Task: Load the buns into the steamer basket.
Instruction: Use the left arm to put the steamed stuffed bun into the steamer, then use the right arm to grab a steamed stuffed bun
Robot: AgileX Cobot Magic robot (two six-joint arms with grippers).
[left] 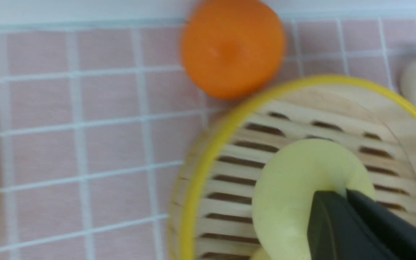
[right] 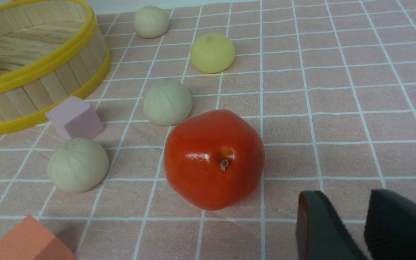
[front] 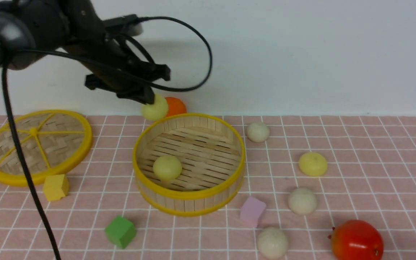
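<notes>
Clock positions are read in the front view from the centre of the basket [front: 190, 205], with 12 o'clock pointing away from the robot.

Right gripper [right: 341, 207]: jaws apart, nothing between them. It is near the tomato [front: 356, 240] but clear of it.

On the mat [front: 374, 151], near to far:
- First white bun [front: 272, 242]: 5 o'clock.
- Tomato: 4 o'clock.
- Green cube [front: 120, 231]: 7 o'clock.
- Pink cube [front: 252, 211]: 5 o'clock, just beside the basket wall.
- Second white bun [front: 302, 200]: 4 o'clock.
- Yellow cube [front: 55, 186]: 8 o'clock.
- Loose yellow bun [front: 312, 164]: 3 o'clock.
- Lid [front: 36, 144]: 9 o'clock.
- Third white bun [front: 258, 131]: 2 o'clock.
- Orange [front: 174, 105]: 12 o'clock, behind the rim.

Floor bun [front: 167, 167]: inside the basket, at 8 o'clock on the slats.

Left gripper [front: 146, 99]: jaws pinched into the gripped bun [front: 155, 108], held in the air above the 11 o'clock rim.
</notes>
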